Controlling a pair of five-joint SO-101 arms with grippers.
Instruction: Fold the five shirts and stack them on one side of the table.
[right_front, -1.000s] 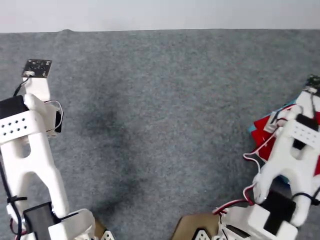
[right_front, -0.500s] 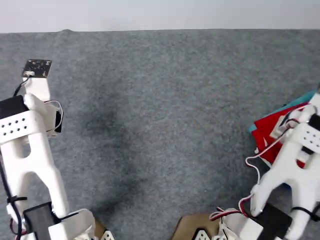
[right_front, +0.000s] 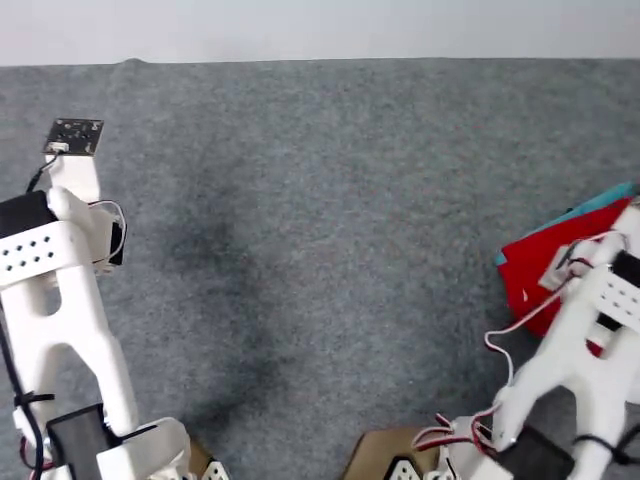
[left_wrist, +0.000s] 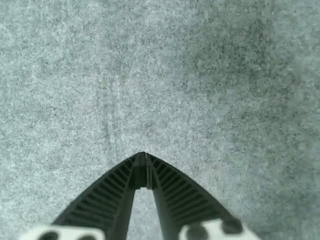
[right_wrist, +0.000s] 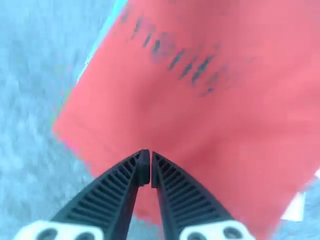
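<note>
A folded red shirt (right_front: 545, 260) lies on top of a stack at the table's right edge, with a teal shirt (right_front: 607, 199) peeking out beneath it. The right arm (right_front: 580, 350) stands over that stack. In the right wrist view my right gripper (right_wrist: 146, 167) is shut, empty, just above the red shirt (right_wrist: 200, 100), whose dark print shows. At the left side of the table stands the left arm (right_front: 60, 260). My left gripper (left_wrist: 145, 170) is shut over bare grey carpet, holding nothing.
Grey carpet-like table surface (right_front: 320, 200) spreads wide between the two arms. A brown cardboard piece (right_front: 385, 455) lies at the near edge between the arm bases. A pale wall runs along the far edge.
The right arm has drawn back toward the right and near edge, uncovering more of the red shirt. The left arm has stayed still.
</note>
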